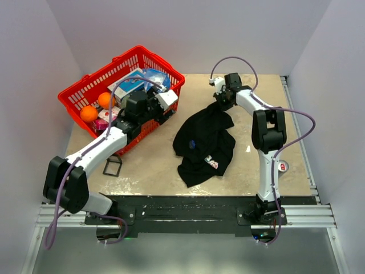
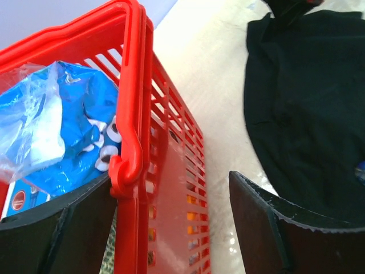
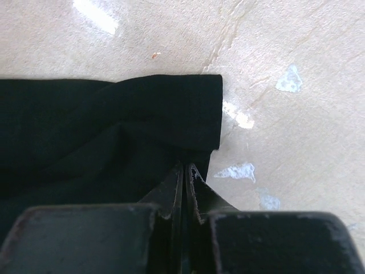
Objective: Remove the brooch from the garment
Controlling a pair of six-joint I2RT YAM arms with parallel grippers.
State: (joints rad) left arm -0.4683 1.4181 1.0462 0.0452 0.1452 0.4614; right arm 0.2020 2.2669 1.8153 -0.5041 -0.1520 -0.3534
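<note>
The garment (image 1: 204, 141), a black T-shirt, lies crumpled mid-table, a bit of floral print (image 1: 211, 162) showing near its front. The brooch (image 1: 193, 143) is a tiny blue dot on the cloth; it also peeks in at the right edge of the left wrist view (image 2: 360, 170). My right gripper (image 1: 221, 101) is at the shirt's far edge, shut on a fold of the garment (image 3: 114, 131), its jaws (image 3: 186, 168) pressed together with black cloth between the tips. My left gripper (image 1: 163, 116) stands open at the red basket, its fingers either side of the basket's rim (image 2: 134, 114), apart from the shirt.
The red basket (image 1: 151, 54) at the back left holds oranges (image 1: 88, 113), a blue-and-white packet (image 2: 68, 120) and boxes. A small black frame (image 1: 112, 166) lies on the table by the left arm. A round red-and-white sticker (image 1: 282, 167) sits near the right arm.
</note>
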